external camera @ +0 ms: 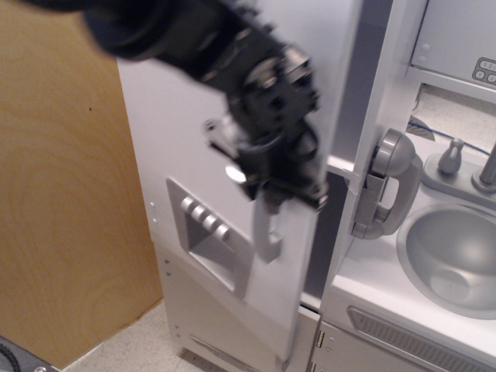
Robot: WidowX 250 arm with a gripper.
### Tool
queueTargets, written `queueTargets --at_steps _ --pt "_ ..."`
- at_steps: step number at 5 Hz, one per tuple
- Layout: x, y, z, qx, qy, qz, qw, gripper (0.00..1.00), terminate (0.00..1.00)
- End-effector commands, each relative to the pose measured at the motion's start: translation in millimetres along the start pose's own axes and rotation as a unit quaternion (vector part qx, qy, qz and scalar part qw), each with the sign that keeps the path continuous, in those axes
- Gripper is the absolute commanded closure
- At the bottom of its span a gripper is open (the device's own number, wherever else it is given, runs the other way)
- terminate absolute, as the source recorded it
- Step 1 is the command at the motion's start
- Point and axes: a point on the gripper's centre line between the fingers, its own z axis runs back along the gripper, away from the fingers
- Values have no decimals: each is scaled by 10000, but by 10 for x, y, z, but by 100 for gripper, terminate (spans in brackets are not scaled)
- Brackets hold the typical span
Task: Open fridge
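The fridge [163, 116] is the tall silver-grey cabinet. Its large door [302, 294] is swung partly open to the left, with a dark gap and a white shelf [341, 167] showing at its right edge. The recessed dispenser panel [208, 240] with several buttons sits on the door. My black gripper [271, 190] is shut on the top of the vertical loop handle [266, 232], and is blurred by motion. The arm comes in from the upper left.
A grey phone handset [387, 186] hangs on the cabinet right of the fridge. A round sink [453, 260] and tap [488, 167] lie at right. The smaller low door [209, 325] is below. A wooden panel [62, 194] stands at left.
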Motion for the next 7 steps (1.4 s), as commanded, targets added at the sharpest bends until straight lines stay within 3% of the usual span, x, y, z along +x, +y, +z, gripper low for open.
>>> queueTargets --at_steps 1,2,4,6,7 --pt "-328 59 413 -282 912 -794 9923 0 0" --pt "-381 -263 420 -510 1220 -1417 9810 0 0" --pt "-482 -721 370 -971 1143 -1738 9733 0 0" --pt "-260 -1148 167 -1099 1282 -1623 9722 0 0" --pt "-57 -1159 141 -962 1107 -1462 9783 0 0"
